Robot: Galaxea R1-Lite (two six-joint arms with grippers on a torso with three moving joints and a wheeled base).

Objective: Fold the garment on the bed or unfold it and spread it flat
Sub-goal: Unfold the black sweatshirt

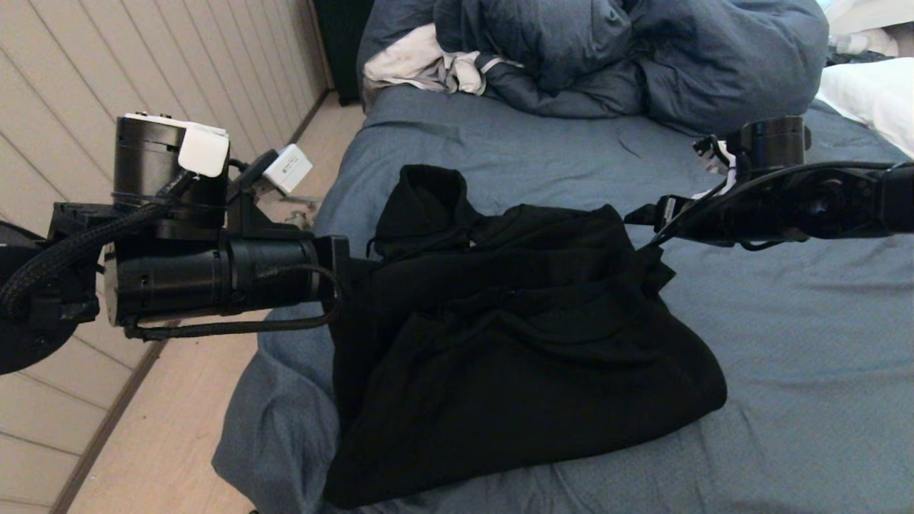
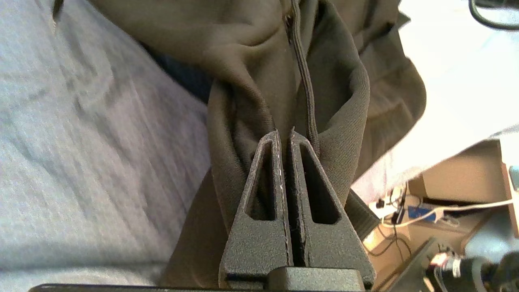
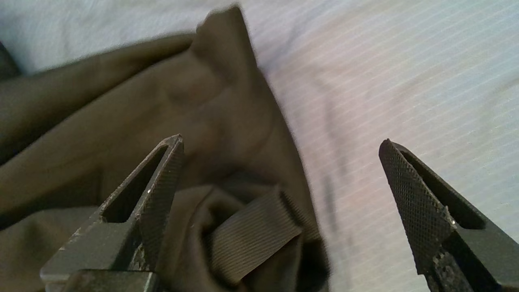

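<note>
- Head view: you have the plain black hooded zip-front sweatshirt of thick soft fabric (image 1: 514, 335) bunched on the wide bed with its wrinkly blue-grey sheet (image 1: 800, 343), near the bed's left edge. Your left gripper (image 1: 350, 275) reaches level into its left side; your right gripper (image 1: 646, 214) hangs at its upper right corner. A puffy dark blue duvet (image 1: 643, 57) lies well beyond.
- Left wrist view: your left fingers (image 2: 265, 190) are pinched tight on a fold beside the zipper (image 2: 304, 81). Expect limp, heavy cloth that drapes and drags.
- Right wrist view: your right fingers (image 3: 162, 178) gape wide, holding nothing, above the ribbed cuff (image 3: 255, 231), probably the firmest place to grab.
</note>
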